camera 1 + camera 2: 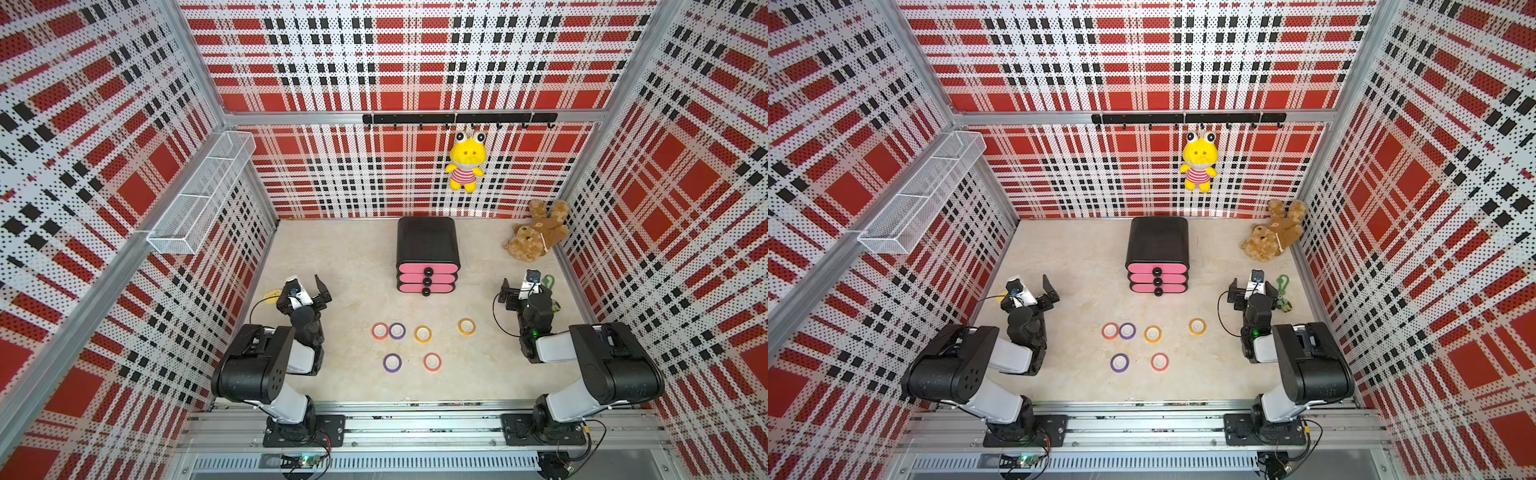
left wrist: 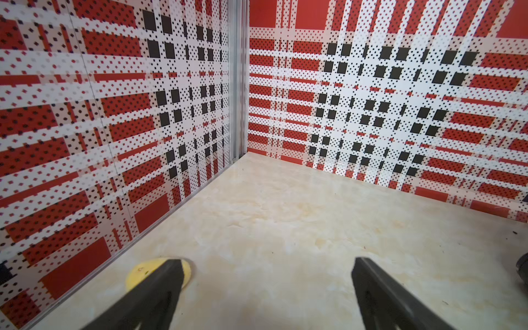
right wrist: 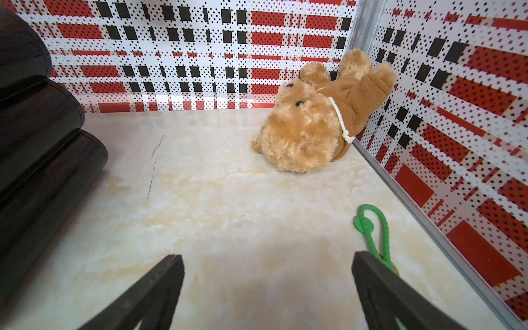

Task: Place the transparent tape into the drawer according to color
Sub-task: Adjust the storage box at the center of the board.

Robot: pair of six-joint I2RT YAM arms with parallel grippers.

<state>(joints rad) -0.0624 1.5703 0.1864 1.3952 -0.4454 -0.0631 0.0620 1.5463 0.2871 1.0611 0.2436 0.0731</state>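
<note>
Nothing is sorted yet, as far as we can see: all six rolls lie flat on the table (image 1: 353, 270), on its near half, between our arms. A red roll (image 1: 380, 331) sits just beside a purple roll (image 1: 397, 331), with an orange roll (image 1: 423, 333) to their right and a second orange roll (image 1: 467, 326) farther right. Nearer still lie the other purple roll (image 1: 392, 363) and the other red roll (image 1: 432, 362). The drawer unit (image 1: 428, 243) stands beyond them, its three pink drawers (image 1: 415, 269) all shut, so we judge the opening and the sorting are all left. The left arm (image 1: 257, 370) and right arm (image 1: 611, 365) sit folded at the table's sides, pointing toward the far end, well apart from the rolls. The left gripper (image 2: 267, 262) and right gripper (image 3: 267, 257) hang over bare table, jaws spread wide and empty.
</note>
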